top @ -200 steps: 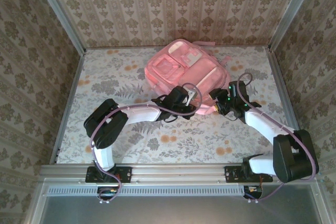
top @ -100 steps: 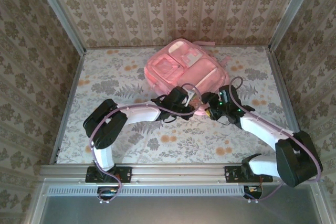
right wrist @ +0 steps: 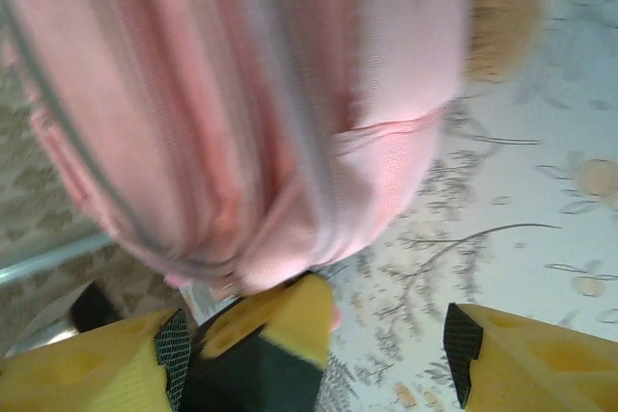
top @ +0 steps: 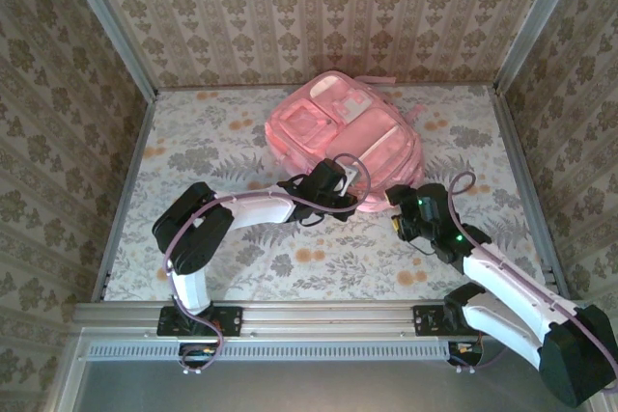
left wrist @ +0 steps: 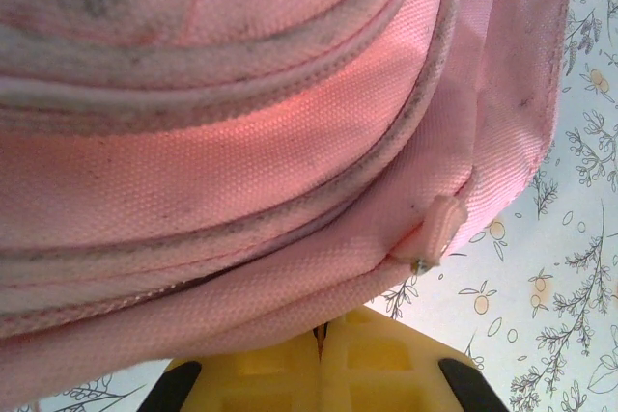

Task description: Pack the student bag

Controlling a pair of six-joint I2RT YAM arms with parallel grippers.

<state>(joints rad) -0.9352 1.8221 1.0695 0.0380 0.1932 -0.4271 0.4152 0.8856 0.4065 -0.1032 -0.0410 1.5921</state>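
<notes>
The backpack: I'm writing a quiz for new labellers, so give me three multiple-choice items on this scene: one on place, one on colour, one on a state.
1. Where does the backpack lie?
A. At the far middle of the table, close to the back wall
B. At the table's near left corner
C. Hanging on the right wall

2. What is the backpack's main colour?
A. Blue
B. Pink
C. Green

3. How is the right gripper?
A. Shut on a book
B. Shut on a pen
C. Open

Answers:
1 A: the top view shows it flat on the table, just before the back wall.
2 B: its fabric is pink in all views.
3 C: the right wrist view shows its fingers well apart beside the backpack's near edge.
</notes>
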